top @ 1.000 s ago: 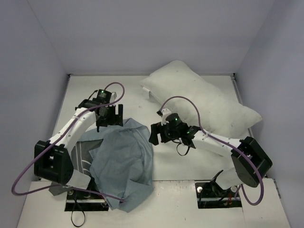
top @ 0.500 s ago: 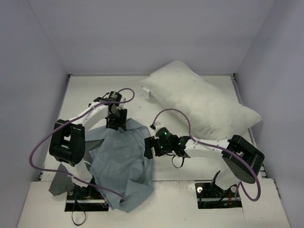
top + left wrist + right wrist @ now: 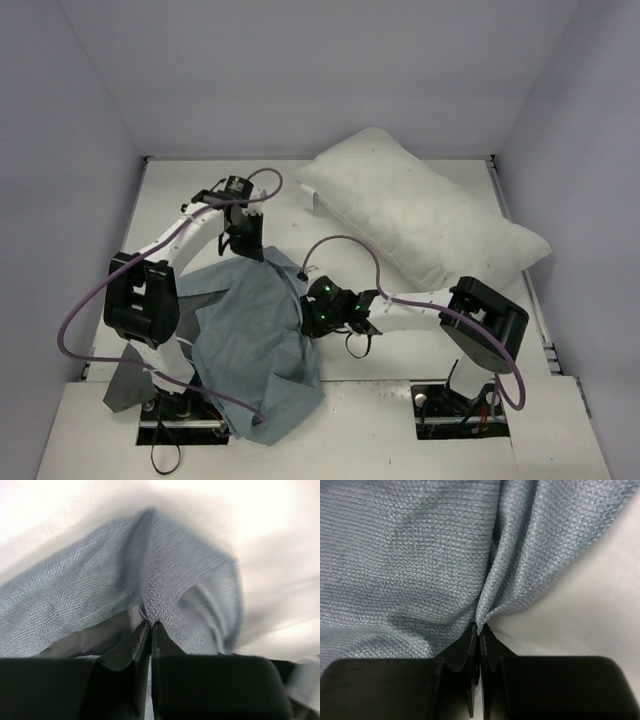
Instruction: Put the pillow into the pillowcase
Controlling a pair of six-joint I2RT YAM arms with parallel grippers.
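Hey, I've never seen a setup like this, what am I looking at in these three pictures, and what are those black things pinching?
Two robot arms are bolted to a white table. The wide picture looks down from above and behind them; the two close-ups come from cameras on their wrists. A white pillow lies at the far right and a crumpled grey pillowcase near the left arm. The left tool and right tool are each shut on a fold of the pillowcase.
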